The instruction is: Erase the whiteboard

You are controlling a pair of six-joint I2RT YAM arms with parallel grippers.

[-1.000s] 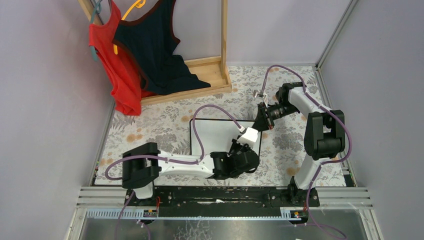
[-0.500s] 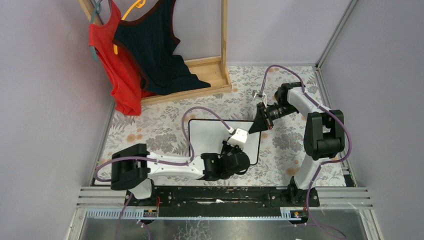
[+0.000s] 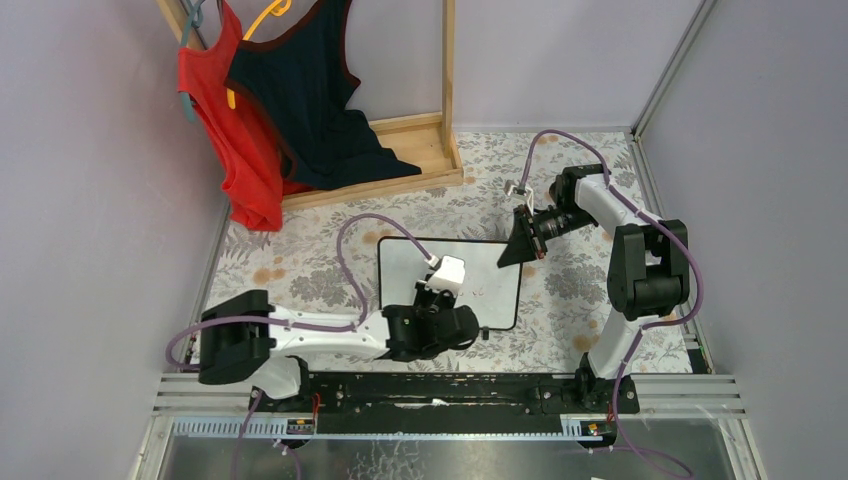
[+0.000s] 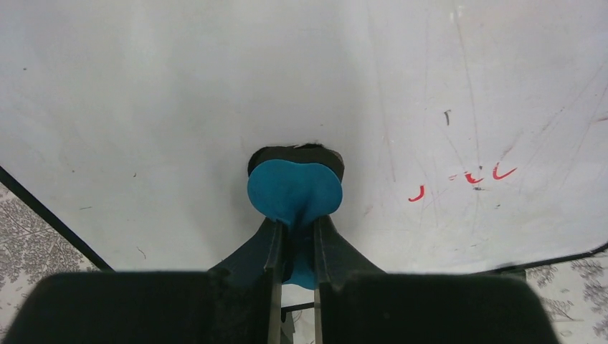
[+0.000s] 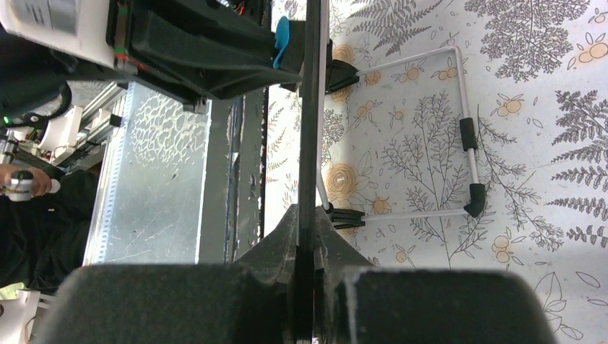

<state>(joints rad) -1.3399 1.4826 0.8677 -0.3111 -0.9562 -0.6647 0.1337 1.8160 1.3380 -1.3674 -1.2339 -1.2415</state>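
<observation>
The whiteboard (image 3: 402, 268) stands tilted on the flowered table, black-framed. My right gripper (image 3: 517, 248) is shut on its far right edge; in the right wrist view the whiteboard (image 5: 310, 107) runs edge-on between the jaws of that gripper (image 5: 310, 215). My left gripper (image 4: 295, 222) is shut on a blue eraser (image 4: 294, 188), whose black pad presses on the whiteboard (image 4: 179, 93) near its lower middle. Faint red marks (image 4: 473, 175) lie to the eraser's right. From above, the left gripper (image 3: 450, 292) sits over the board's middle, with the red marks (image 3: 478, 290) beside it.
A wooden rack (image 3: 420, 160) with a red top (image 3: 235, 150) and a dark top (image 3: 310, 100) stands at the back left. The board's wire stand (image 5: 467, 136) rests on the cloth behind it. A metal rail (image 3: 450, 390) runs along the near edge.
My left arm has swept leftward across the board with the eraser, uncovering faint red marks at the right. The right gripper has stayed put on the board's edge.
</observation>
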